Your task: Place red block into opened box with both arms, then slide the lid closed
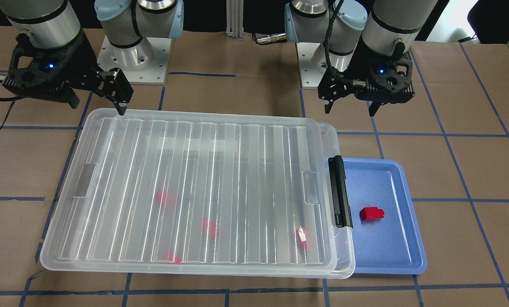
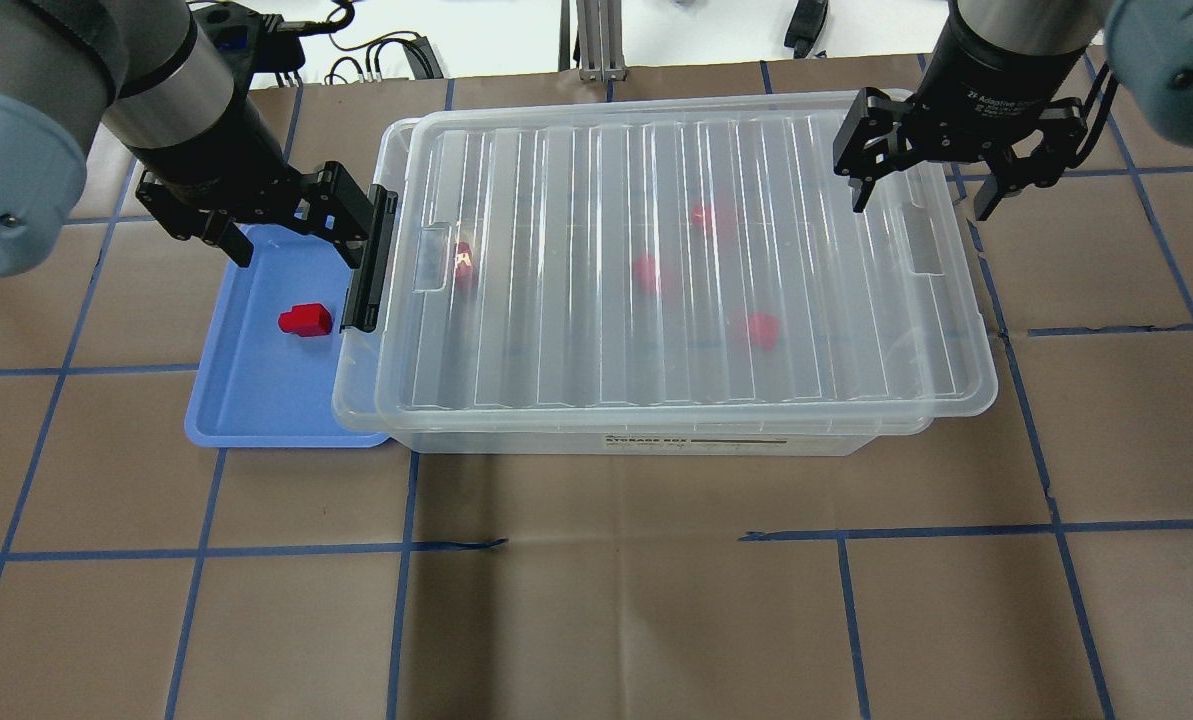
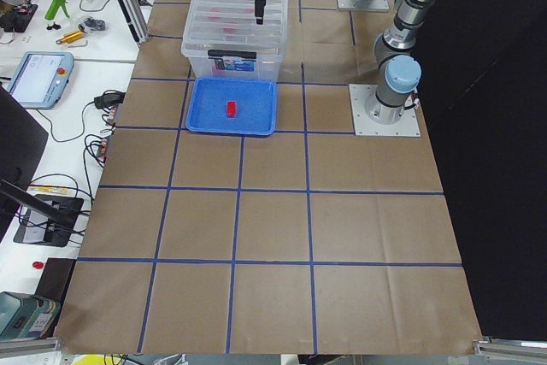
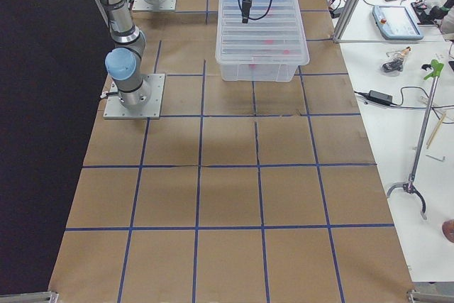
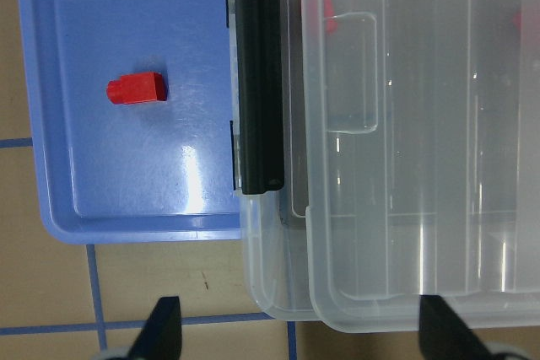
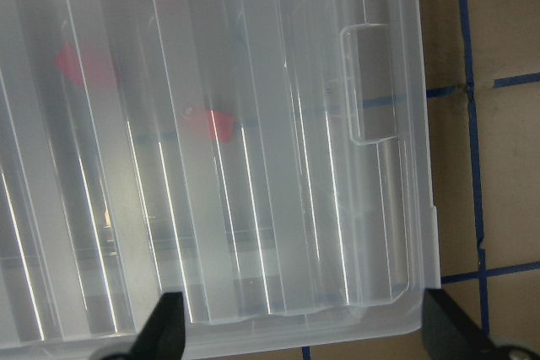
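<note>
Two pairs of jaws hang spread and empty: left jaws over the box's [image 2: 656, 440] latch end, right jaws over the lid's [image 2: 676, 250] other end. The block [image 2: 305, 320] lies on the blue tray [image 2: 256, 410] beside the box, long axis along the box's length, stub pointing away. I judge pickup comes first, and the lid, covering nearly everything, needs sliding aside.

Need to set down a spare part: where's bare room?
Bare table runs along the box's labelled long side. The blue tray is free around the red block. Crowded: the latch end, under the left hand.
</note>
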You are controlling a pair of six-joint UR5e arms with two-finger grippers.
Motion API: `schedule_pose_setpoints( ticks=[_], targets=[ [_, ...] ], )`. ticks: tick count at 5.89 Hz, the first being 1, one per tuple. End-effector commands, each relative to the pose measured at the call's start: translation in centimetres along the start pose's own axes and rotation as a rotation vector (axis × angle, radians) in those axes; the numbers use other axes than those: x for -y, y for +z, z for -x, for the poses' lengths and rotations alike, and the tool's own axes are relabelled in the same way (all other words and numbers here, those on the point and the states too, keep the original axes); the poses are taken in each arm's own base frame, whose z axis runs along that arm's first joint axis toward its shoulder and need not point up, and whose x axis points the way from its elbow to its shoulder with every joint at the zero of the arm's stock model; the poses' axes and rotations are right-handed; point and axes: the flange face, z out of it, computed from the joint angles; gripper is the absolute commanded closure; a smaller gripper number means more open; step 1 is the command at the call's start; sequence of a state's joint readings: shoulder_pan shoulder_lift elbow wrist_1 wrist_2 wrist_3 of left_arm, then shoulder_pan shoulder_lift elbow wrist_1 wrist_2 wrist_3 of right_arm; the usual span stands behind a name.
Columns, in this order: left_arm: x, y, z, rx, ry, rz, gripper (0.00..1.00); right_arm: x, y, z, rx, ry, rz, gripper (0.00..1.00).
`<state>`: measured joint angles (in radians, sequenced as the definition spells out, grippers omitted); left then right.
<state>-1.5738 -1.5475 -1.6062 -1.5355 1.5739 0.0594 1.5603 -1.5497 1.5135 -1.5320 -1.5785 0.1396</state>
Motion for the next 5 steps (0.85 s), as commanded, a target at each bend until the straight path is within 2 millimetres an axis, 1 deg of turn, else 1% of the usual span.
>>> schedule_pose_setpoints(
  ticks=[1, 2, 3, 4, 5],
  targets=[
    [0.0, -0.1, 0.0, 0.002, 0.002, -0.001, 0.02, 0.0, 0.0, 0.0, 0.000, -0.003, -0.001, 0.00],
    [0.0, -0.1, 0.0, 0.000, 0.002, -0.001, 0.02, 0.1, 0.3, -0.1, 0.000, -0.004, 0.003, 0.00],
    [0.0, -0.1, 0.0, 0.000, 0.002, -0.001, 0.02, 0.4, 1.3, -1.3, -0.002, 0.012, 0.020, 0.00],
    [0.0, -0.1, 0.0, 0.000, 0.002, -0.001, 0.02, 0.7, 2.5, -2.7, -0.004, 0.038, 0.039, 0.00],
    [0.0, -0.1, 0.0, 0.002, 0.004, -0.001, 0.02, 2.0, 3.7, -5.5, 0.001, 0.018, 0.059, 0.00]
  ],
)
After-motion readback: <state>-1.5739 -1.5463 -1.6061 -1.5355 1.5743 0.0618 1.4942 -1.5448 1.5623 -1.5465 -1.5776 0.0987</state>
